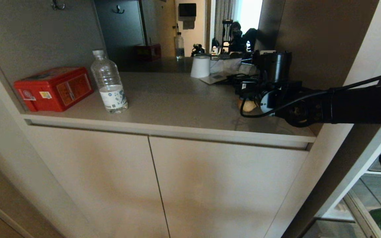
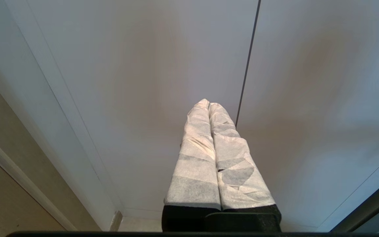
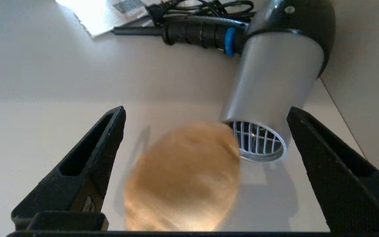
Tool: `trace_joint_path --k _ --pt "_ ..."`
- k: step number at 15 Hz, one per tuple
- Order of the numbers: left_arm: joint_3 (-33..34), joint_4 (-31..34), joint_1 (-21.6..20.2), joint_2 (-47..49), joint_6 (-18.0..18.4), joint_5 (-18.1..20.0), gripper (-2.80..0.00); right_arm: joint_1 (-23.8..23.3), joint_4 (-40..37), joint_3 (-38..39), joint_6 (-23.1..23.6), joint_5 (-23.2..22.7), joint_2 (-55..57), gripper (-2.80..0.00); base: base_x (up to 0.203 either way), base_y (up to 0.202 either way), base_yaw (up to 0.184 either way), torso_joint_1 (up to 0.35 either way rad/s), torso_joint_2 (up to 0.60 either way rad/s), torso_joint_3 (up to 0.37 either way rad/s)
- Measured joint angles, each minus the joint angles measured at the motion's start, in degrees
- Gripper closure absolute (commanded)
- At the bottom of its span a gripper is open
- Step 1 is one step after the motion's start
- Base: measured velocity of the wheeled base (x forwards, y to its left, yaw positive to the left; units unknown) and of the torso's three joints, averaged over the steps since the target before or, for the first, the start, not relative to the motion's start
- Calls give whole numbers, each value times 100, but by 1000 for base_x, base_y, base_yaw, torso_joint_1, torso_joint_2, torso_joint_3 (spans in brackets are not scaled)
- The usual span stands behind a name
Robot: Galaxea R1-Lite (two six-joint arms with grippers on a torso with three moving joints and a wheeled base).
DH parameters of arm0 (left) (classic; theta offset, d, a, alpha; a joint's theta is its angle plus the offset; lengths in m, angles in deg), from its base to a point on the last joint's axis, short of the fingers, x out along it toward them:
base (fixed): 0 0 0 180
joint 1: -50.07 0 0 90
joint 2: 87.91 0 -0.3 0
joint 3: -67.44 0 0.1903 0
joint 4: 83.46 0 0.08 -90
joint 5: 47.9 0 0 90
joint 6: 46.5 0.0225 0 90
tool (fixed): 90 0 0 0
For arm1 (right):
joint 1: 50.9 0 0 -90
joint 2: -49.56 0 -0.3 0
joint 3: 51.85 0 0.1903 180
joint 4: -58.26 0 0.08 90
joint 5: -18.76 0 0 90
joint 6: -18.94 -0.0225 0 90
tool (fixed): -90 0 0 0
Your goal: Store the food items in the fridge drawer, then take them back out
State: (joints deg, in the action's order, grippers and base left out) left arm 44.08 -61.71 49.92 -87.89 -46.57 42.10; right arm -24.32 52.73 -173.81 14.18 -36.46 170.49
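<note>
Potato [image 3: 183,174] sits on the countertop [image 1: 177,102], just beside the hair dryer [image 3: 275,82] nozzle. The right gripper [image 3: 206,164] straddles it, fingers spread wide, nothing held. It looks firm, smooth and rounded, so squeeze across its widest middle. Left gripper [image 2: 209,105] parked, fingers pressed together.

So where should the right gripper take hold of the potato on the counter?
Across its rounded middle. The potato lies on the counter, centred between the right gripper's open fingers, so closing from its two bare sides looks best. Coming from the counter's front edge seems safest: the hair dryer's nozzle sits close behind the potato, and one finger is already near it.
</note>
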Motion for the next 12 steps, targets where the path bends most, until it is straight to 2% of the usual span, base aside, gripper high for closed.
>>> trace_joint_path --k 5,8,9,10,12 --pt "0 -2 0 0 0 0 0 9 2 -70 77 13 -94 -280 0 0 0 0 0 0" --pt "0 0 0 0 0 0 0 96 -6 401 85 -25 -590 -280 0 0 0 0 0 0" --pt "0 -2 0 0 0 0 0 181 -14 744 84 -68 -859 -49 0 0 0 0 0 0" --pt "0 0 0 0 0 0 0 292 -17 1155 80 -124 -1181 0 0 0 0 0 0 0" --pt "0 0 0 0 0 0 0 549 -16 2051 74 -270 -1936 0 0 0 0 0 0 0"
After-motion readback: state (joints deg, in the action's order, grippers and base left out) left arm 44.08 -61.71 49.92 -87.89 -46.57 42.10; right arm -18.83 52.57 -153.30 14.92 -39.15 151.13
